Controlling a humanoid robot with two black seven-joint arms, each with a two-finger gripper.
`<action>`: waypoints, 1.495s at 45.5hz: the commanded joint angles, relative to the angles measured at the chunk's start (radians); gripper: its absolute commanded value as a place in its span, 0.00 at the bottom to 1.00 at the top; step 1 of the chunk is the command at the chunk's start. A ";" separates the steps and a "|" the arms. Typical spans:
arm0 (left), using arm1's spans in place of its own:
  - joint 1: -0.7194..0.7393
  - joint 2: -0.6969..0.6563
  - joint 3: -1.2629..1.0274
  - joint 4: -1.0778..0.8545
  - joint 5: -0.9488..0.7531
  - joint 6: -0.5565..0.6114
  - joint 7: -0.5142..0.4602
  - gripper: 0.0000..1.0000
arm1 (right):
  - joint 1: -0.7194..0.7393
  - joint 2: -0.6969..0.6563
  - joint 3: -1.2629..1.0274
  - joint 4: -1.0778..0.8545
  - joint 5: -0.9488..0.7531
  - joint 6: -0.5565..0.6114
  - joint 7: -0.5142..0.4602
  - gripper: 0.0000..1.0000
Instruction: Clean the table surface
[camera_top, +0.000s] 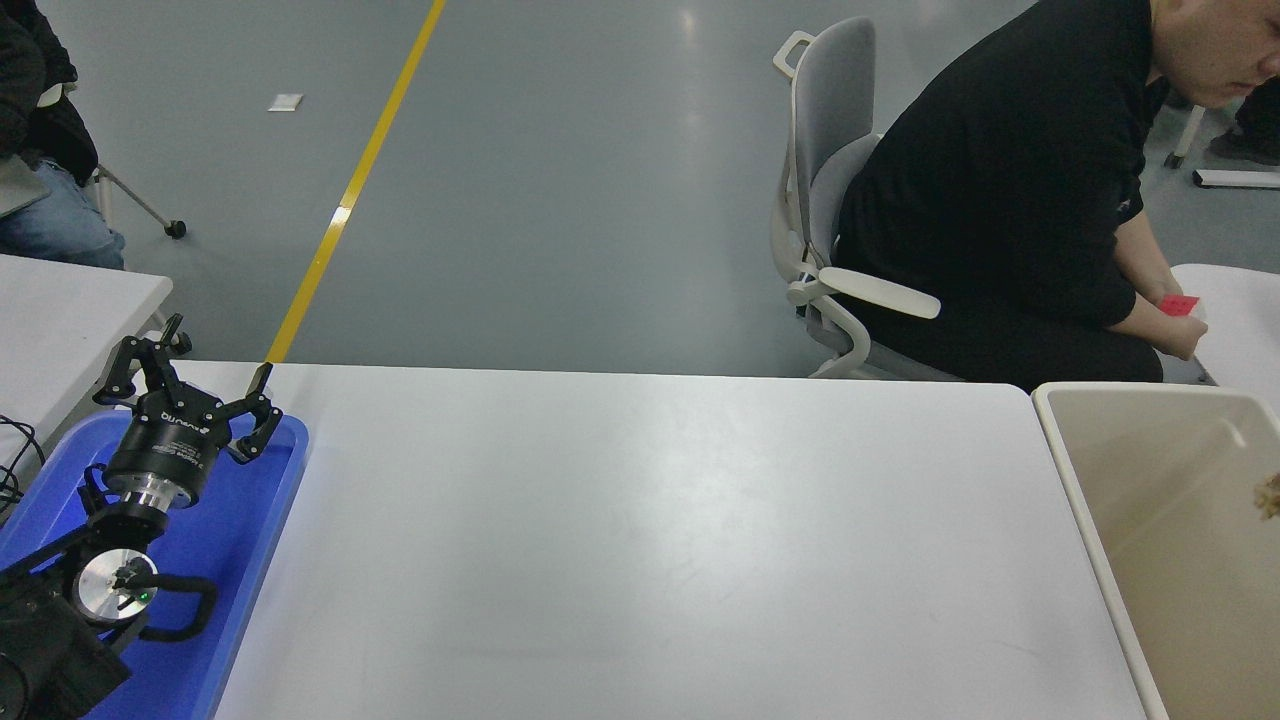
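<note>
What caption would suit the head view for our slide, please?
Left tool open above the blue tray; white table surface bare.

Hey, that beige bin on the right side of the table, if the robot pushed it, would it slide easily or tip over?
The beige bin would probably slide rather than tip: it looks wide and low-walled. It seems to be thin plastic and holds almost nothing visible, so it is likely light. The white table surface looks smooth, which should offer little grip. The left gripper hangs open over the blue tray.

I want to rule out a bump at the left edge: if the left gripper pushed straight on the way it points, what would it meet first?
Probably nothing close. The left gripper, open above the blue tray, points up and away toward the table surface's far left corner; the way looks free, though depth is unclear.
</note>
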 joint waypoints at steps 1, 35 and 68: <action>0.000 -0.001 0.000 0.000 0.000 0.000 0.000 1.00 | -0.039 0.054 0.000 0.000 0.029 -0.025 -0.002 0.00; 0.000 -0.001 0.000 0.000 0.000 0.000 0.000 1.00 | -0.064 0.091 0.002 0.002 0.031 -0.176 0.005 0.90; 0.000 0.001 0.000 0.000 0.000 0.000 0.000 1.00 | 0.144 -0.085 0.006 0.207 0.032 -0.173 0.003 0.98</action>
